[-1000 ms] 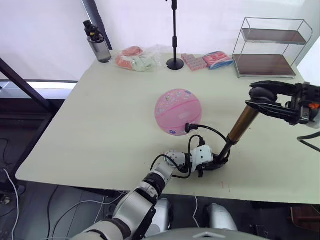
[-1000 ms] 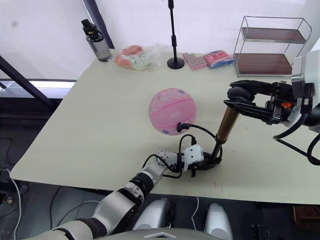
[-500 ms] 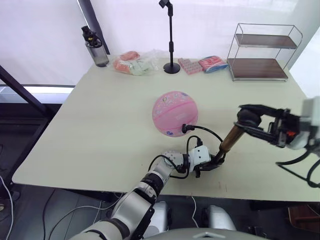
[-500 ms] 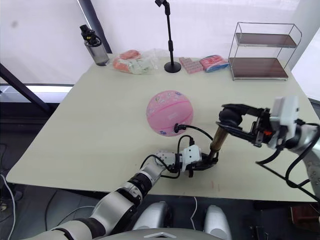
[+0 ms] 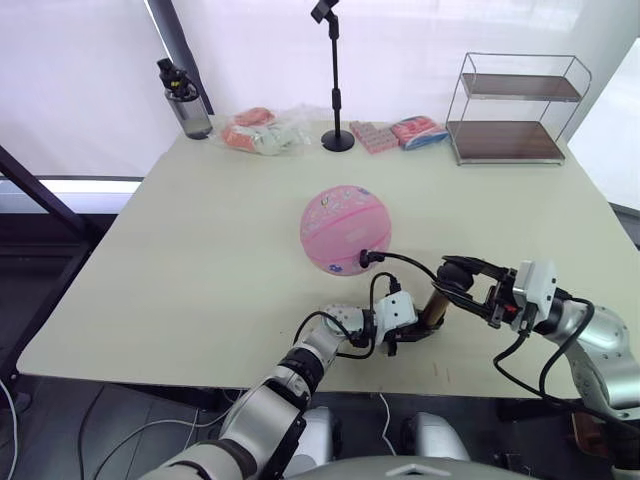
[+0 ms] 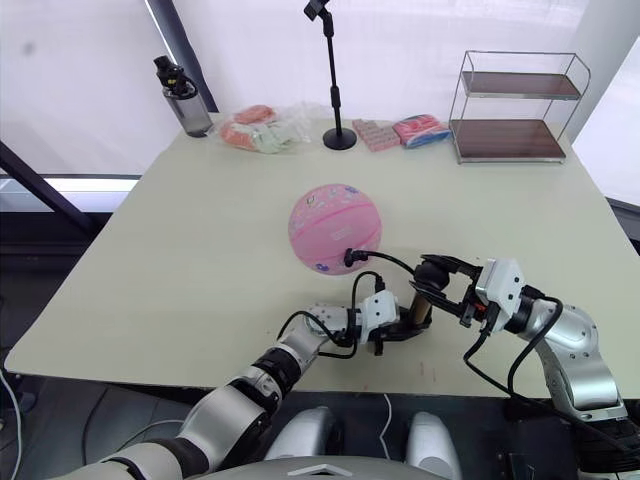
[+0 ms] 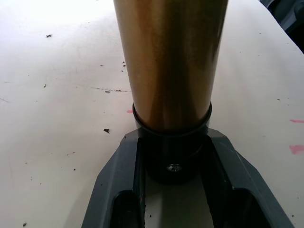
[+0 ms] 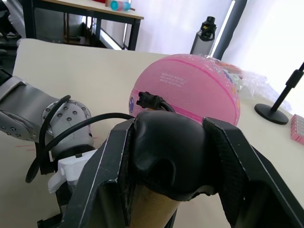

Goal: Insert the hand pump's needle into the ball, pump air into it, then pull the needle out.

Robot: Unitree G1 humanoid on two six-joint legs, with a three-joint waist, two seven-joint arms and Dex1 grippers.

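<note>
A pink ball [image 5: 345, 228] rests mid-table. The hand pump [image 5: 432, 308] stands tilted to its front right, a bronze cylinder [image 7: 171, 61] with a black end cap. My left gripper [image 5: 415, 328] is shut on that lower cap, one finger [image 7: 118, 185] on each side. My right gripper [image 5: 455, 272] is shut on the pump's black handle [image 8: 168, 154] at the top. The thin black hose [image 5: 408, 262] loops from the pump to a small black fitting [image 8: 148, 100] pressed against the ball [image 8: 190, 90]. The needle's pin is hidden there.
Along the table's far edge stand a water bottle [image 5: 183, 95], bagged snacks [image 5: 262, 130], a black stand [image 5: 337, 140], flat packets [image 5: 400, 132] and a wire shelf [image 5: 515, 110]. The near table edge [image 5: 300, 362] runs just behind my left wrist.
My right gripper has come down and left with the handle toward the pump's base, and the pump now looks much shorter. The left gripper keeps its hold. The camera has shifted.
</note>
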